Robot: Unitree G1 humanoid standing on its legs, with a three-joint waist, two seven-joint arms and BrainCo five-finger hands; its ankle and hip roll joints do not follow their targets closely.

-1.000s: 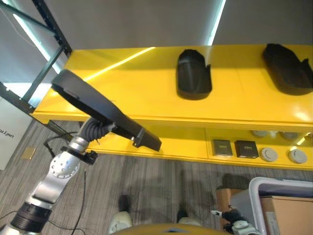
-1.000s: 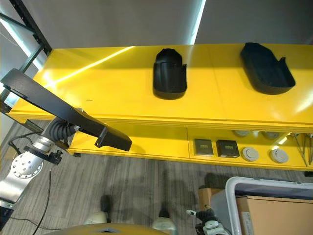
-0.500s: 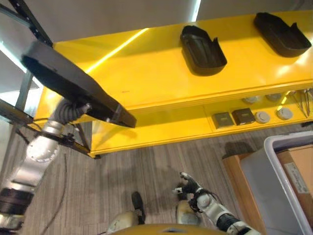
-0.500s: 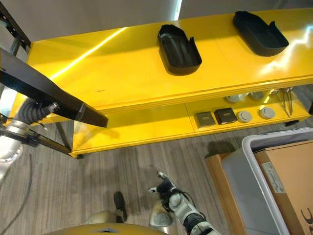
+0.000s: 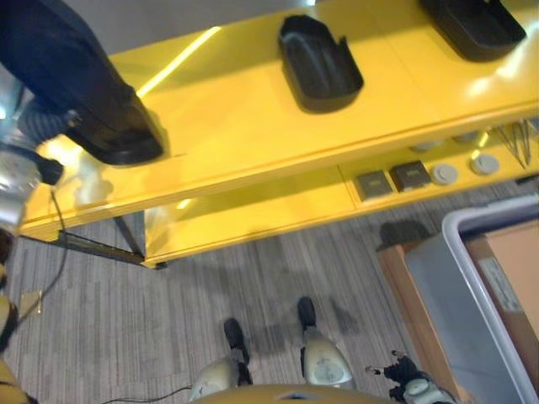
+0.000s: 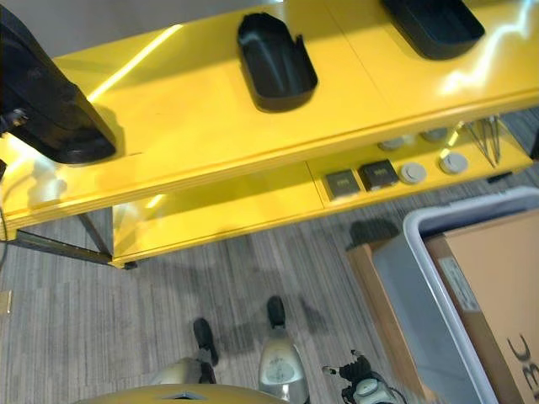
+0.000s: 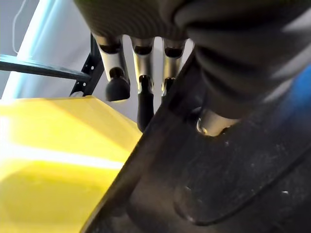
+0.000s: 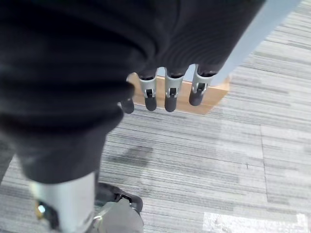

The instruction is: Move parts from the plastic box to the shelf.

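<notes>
Left eye view gives me three black parts on the yellow shelf; my left hand grips one, right hand hangs relaxed beside the plastic box.

Grey striped carpet covers the floor below a plain grey wall. A dark metal frame stands against it.

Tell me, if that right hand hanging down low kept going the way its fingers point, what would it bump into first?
Probably the wooden stand under the grey plastic box. In the wrist view the right hand's relaxed fingers point at it across bare carpet. Depth is hard to judge, so it might pass over the carpet first.
</notes>
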